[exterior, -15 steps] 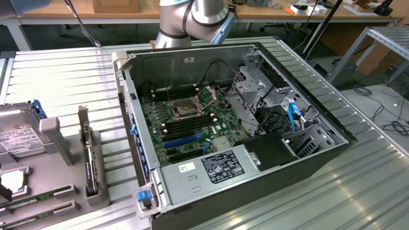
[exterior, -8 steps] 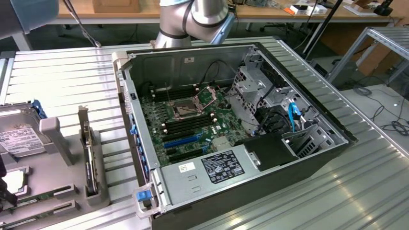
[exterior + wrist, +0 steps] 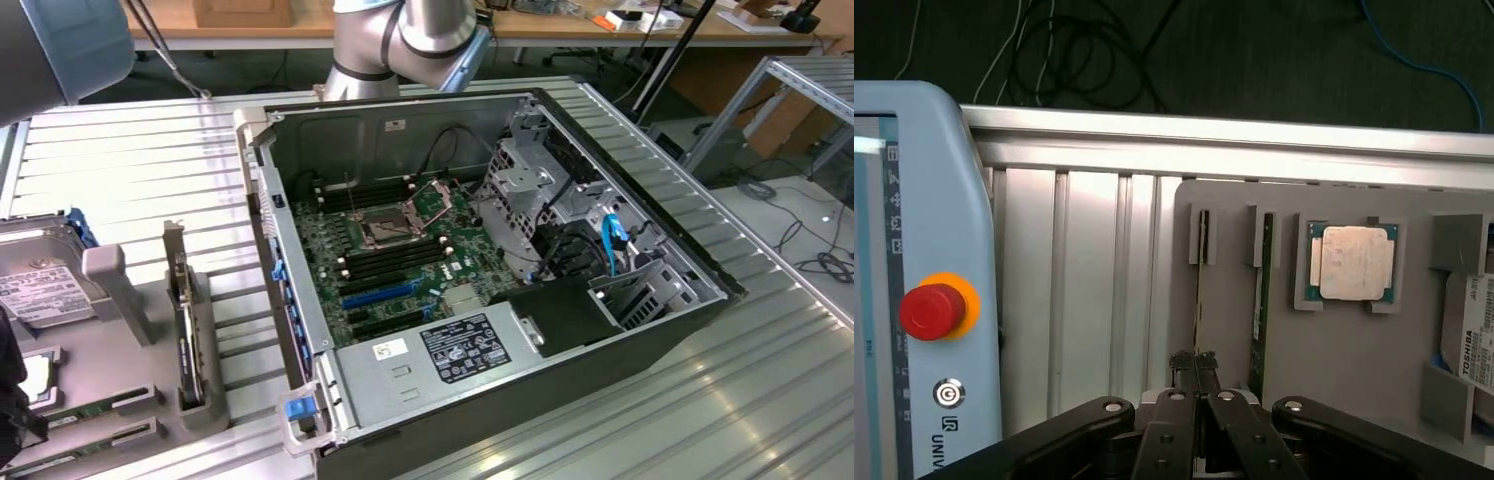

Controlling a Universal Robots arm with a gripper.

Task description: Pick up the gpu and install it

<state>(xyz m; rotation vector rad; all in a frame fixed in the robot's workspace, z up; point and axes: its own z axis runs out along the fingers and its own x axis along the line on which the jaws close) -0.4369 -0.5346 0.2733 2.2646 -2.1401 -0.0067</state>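
1. Exterior view: one open case (image 3: 561, 400) lies on the table (image 3: 147, 170), holding one motherboard (image 3: 441, 250) with blue slots (image 3: 378, 296).
2. Wrist view: one pendant (image 3: 914, 200) with one red button (image 3: 932, 311).
3. One grey holder (image 3: 1354, 370) carries one drive (image 3: 1474, 345), one CPU (image 3: 1351, 262), one larger upright card and two thin boards on edge in neighbouring slots.
4. The gpu (image 3: 1262, 300) is the larger upright card, seated in its slot.
5. The dark board (image 3: 1200, 285) stands just beside the green board.
6. The gripper (image 3: 1194, 362) has its jaws pressed together at the dark board's end; whether they touch it, I cannot tell.
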